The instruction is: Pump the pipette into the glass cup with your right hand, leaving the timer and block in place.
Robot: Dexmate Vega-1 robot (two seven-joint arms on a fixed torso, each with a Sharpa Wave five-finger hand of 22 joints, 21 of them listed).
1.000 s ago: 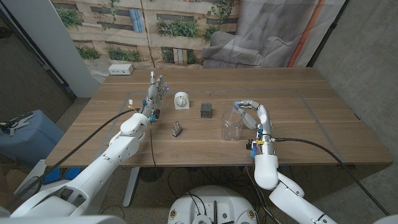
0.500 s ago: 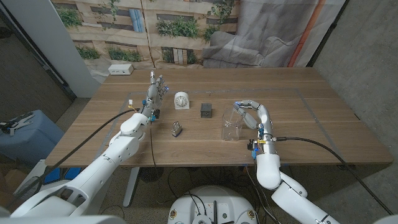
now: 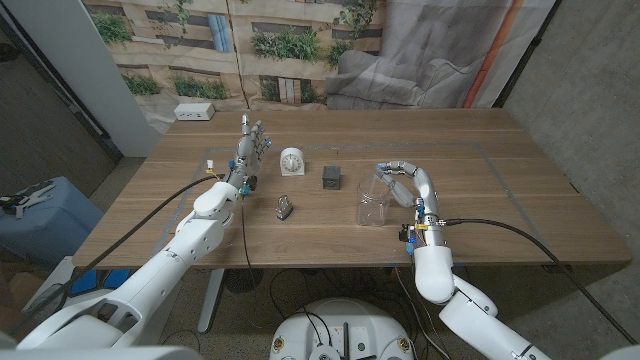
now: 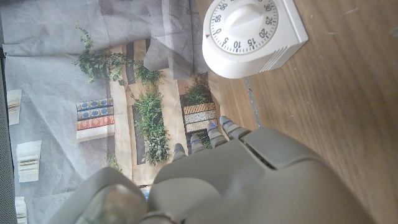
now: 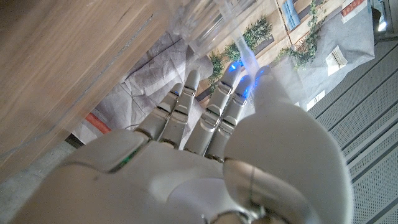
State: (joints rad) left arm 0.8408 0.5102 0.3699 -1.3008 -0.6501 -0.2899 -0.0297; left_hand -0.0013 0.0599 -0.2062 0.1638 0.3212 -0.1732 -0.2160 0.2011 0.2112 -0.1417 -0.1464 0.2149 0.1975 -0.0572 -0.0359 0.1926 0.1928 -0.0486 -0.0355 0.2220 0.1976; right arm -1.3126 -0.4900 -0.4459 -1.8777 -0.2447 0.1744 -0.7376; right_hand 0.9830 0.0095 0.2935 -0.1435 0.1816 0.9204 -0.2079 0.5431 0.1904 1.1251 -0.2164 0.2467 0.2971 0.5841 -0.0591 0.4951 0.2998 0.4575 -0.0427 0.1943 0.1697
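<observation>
Over the right half of the bench (image 3: 480,170), can make out only a little of the pipette (image 5: 247,55): a pale, see-through stem with a blue glint, pinched between the thumb and fingertips of the right robot hand (image 3: 405,180) and reaching toward the glass cup (image 3: 372,205). Cannot tell its tip or bulb; most of it hidden behind the smooth white fingers. From the head view, hard to pick it out at all, beyond the curled fingers arched over the cup's rim. Cannot say whether the stem touches the glass.

Can see the cup as clear and straight-walled, standing upright on the wood grain, its wall cut off and blurred in the right wrist view.

Across the bench, find the left robot hand (image 3: 252,143) upright with fingers apart, holding nothing, near the timer (image 3: 291,160). See the timer as white plastic, a round dial on a squarish body. Near it, between timer and cup, find the block (image 3: 331,178), small, dark and cube-like. Nearer the front edge, notice a small metal thing (image 3: 285,207), too small to name. At the far left corner, spot a white power strip (image 3: 195,112), before a wrinkled printed backdrop (image 3: 300,40).
</observation>
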